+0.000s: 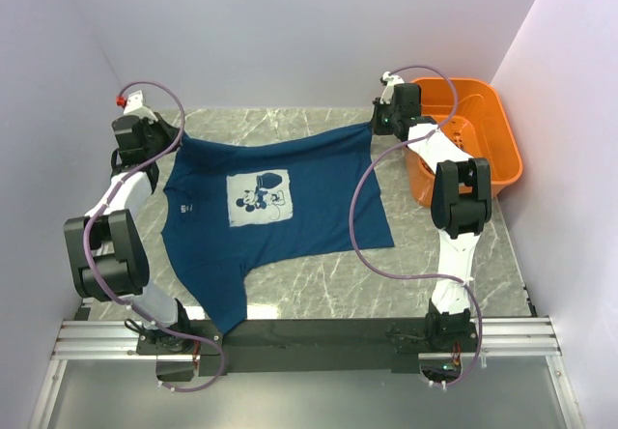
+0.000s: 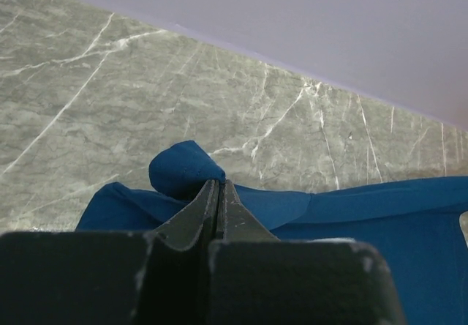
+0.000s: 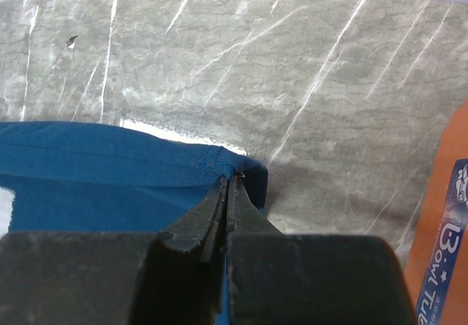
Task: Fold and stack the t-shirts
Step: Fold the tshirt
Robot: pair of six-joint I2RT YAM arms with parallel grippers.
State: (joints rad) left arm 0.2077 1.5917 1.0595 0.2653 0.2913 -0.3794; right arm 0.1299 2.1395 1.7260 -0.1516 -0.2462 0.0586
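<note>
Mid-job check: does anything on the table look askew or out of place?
Yes. The t-shirt lies skewed: its near-left end trails over the front edge of the table, while the left tool and right tool pinch its far corners.

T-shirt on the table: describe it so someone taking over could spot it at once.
Across the middle of the grey marble table a dark navy t-shirt lies spread print-up, its far edge pinched at each end by the left tool and the right tool. Its pale square cartoon-mouse print sets it apart from the orange basket at the far right.
</note>
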